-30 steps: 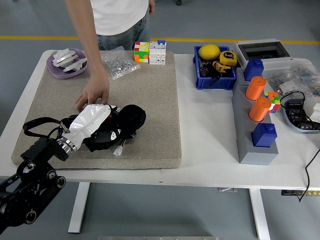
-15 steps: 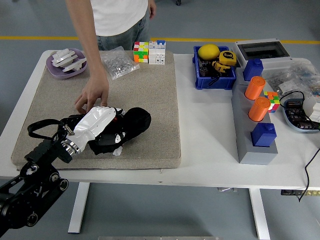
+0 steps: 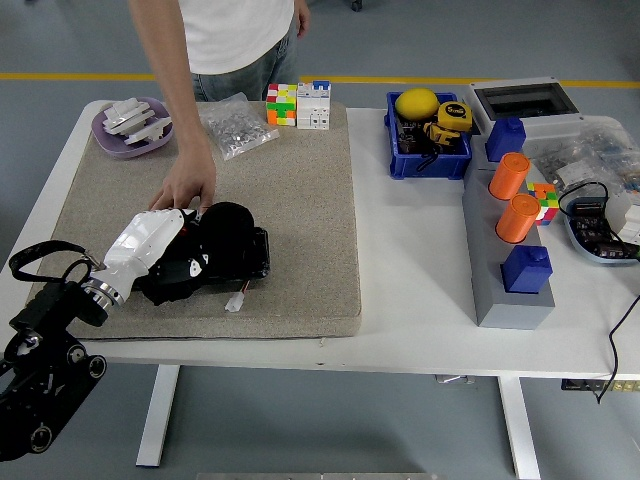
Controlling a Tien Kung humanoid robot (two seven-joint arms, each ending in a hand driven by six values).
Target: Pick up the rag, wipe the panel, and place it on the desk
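A black rag (image 3: 232,232) lies bunched on a black panel, which rests on the beige board (image 3: 300,190) near its front left. My left hand (image 3: 200,264), silver-backed with black fingers, comes in from the lower left and is gripping the rag, dragging it across the panel. The fingers blend into the dark cloth, so their tips are hard to make out. A small white connector (image 3: 236,300) on a wire lies on the board in front of the rag. A person's hand (image 3: 186,188) reaches down just behind my hand, touching its far edge. The right arm is out of view.
At the back of the white table (image 3: 410,300) stand a purple bowl (image 3: 108,140), a bag of small parts (image 3: 238,130) and colourful cubes (image 3: 298,103). A blue bin (image 3: 428,150) and a grey block (image 3: 505,300) with orange cylinders (image 3: 510,176) are to the right.
My left hand first slid the rag a little to the right, then drew it back to the left across the panel. The person's hand stayed in place.
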